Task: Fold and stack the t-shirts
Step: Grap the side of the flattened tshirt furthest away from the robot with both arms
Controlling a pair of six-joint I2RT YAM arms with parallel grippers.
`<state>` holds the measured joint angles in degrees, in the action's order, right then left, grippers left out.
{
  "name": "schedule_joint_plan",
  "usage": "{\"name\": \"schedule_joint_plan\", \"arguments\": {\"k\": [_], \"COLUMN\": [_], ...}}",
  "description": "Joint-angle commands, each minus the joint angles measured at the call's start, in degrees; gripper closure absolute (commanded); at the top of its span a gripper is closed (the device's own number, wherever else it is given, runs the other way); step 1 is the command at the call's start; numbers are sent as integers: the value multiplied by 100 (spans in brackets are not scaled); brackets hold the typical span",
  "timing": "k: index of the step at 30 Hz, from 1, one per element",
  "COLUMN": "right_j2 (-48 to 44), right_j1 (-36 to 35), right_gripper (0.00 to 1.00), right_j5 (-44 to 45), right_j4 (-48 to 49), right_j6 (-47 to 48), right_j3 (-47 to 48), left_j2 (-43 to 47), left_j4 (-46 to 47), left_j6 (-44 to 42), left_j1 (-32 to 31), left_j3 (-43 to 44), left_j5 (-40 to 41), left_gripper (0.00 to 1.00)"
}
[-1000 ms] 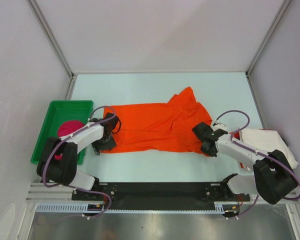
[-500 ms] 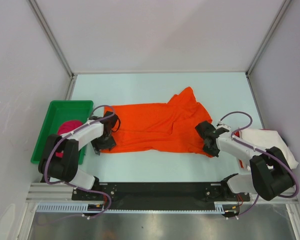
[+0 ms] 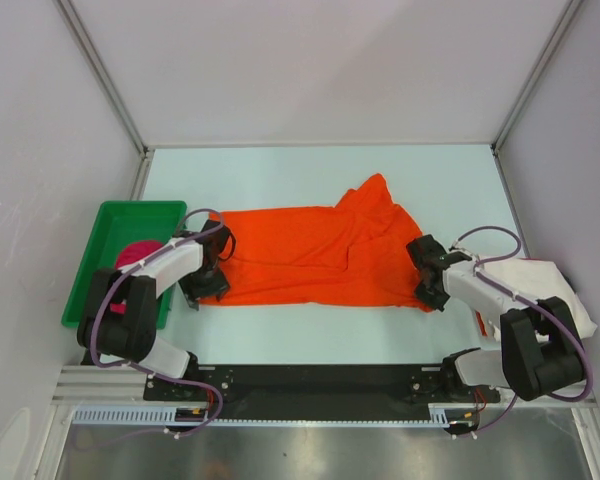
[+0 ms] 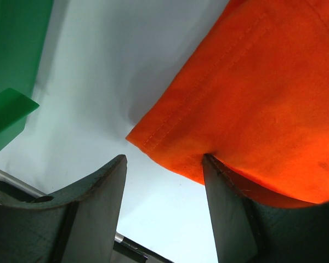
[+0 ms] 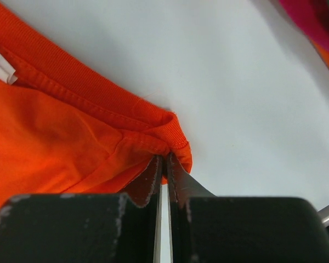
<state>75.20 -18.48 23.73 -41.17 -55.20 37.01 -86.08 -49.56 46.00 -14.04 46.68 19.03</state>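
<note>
I have the orange t-shirt [image 3: 310,255] spread roughly flat across the middle of the bench [image 3: 310,180], with one bunched, rumpled part towards the far right. My right claw [image 5: 163,161] is pinched together on the ribbed neckband at the shirt's right end; a small fold of that doubled edge sits between the pads. My left claw [image 4: 163,164] stands apart at the near left hem corner, one finger touching the cloth and nothing clamped.

I judge this to be thin, light, limp knit cloth: it will sag, drape and drag across the bench rather than hold any shape, so one pinch point would let it twist. The stitched hem and the rib are the thickest, least slippery places, so I would take the hem corner on the left to match the neckband grip.

The magenta-pink t-shirt [image 3: 138,257] lies wadded in the green tray [image 3: 110,215]; the off-white t-shirt [image 3: 540,280] lies by my right arm.
</note>
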Motion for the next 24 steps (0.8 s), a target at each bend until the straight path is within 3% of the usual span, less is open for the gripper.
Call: {"name": "schedule_joint_plan", "arguments": {"k": [1, 24], "right_j2": [30, -137], "right_j1": [248, 609], "right_gripper": [100, 100], "right_j5": [299, 387], "right_j4": [-40, -102], "right_j6": [141, -17], "right_j3": [-98, -177], "left_j2": [-189, -67], "left_j4": [263, 228], "left_j6": [-82, -161], "left_j1": [209, 464], "left_j3": [-27, -80], "left_j5": [426, 382], "left_gripper": [36, 35]}}
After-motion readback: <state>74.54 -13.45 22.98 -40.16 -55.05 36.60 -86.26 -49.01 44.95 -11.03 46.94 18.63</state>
